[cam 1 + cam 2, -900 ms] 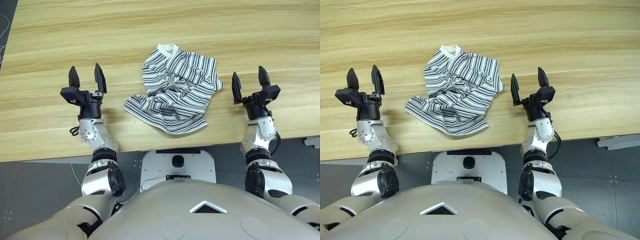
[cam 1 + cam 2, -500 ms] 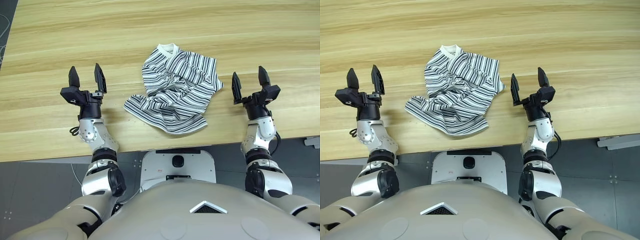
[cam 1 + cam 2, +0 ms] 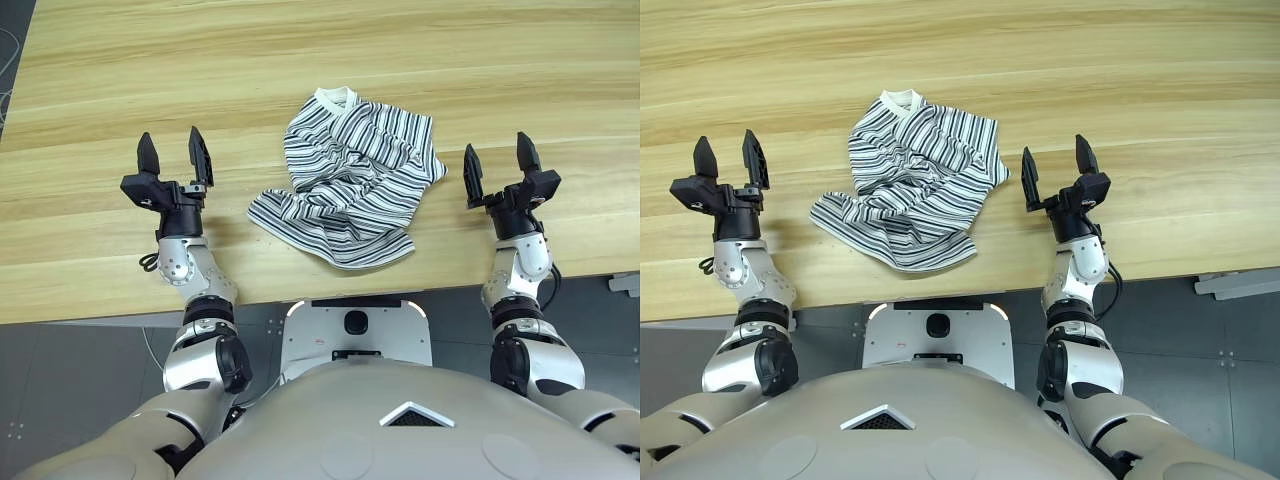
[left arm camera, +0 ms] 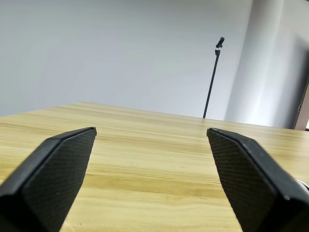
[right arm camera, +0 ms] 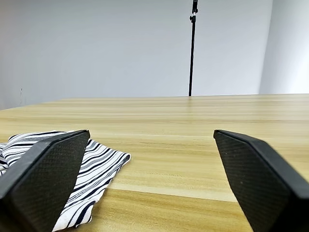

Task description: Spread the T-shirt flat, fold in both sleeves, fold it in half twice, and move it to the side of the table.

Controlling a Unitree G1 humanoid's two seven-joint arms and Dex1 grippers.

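T-shirt (image 3: 345, 180) lies crumpled between left tool (image 3: 172, 142), right tool (image 3: 495, 146).

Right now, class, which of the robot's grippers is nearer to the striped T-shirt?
Right. The right gripper sits just beside the right edge of the T-shirt; the left gripper sits off its left side, across a wider gap.

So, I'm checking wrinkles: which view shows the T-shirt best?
The left eye view: the whole striped T-shirt lies crumpled on the table, collar farthest from the robot. The right eye view shows the same; the right wrist view catches one edge.
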